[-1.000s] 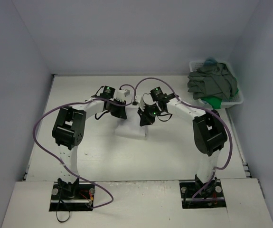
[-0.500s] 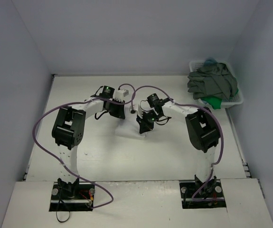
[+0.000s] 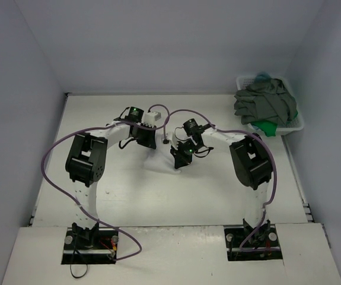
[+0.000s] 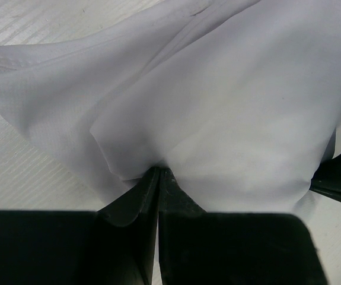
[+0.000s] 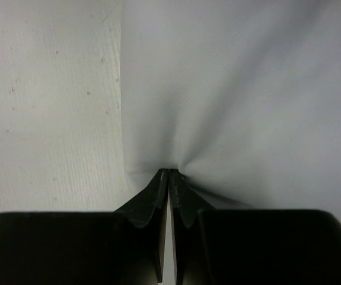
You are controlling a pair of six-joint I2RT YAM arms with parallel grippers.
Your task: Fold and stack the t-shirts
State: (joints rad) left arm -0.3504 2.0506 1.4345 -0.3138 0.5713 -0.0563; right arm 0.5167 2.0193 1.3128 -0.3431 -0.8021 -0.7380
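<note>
A white t-shirt point(image 3: 162, 155) lies bunched on the white table between my two grippers, hard to tell apart from the table in the top view. My left gripper point(image 3: 146, 141) is shut on a fold of it; in the left wrist view the cloth point(image 4: 229, 107) billows out from the closed tips point(image 4: 159, 170). My right gripper point(image 3: 181, 158) is shut on the shirt's edge; in the right wrist view the cloth point(image 5: 247, 101) puckers at the tips point(image 5: 169, 172), low over the table.
A white basket point(image 3: 298, 124) at the back right holds a heap of grey t-shirts point(image 3: 265, 102) and a green one point(image 3: 266, 126). Walls enclose the white table point(image 3: 128, 196) on three sides. Purple cables loop off both arms.
My right gripper has moved down and slightly toward the near side, lowering its edge of the shirt toward the table. The left gripper has hardly moved.
</note>
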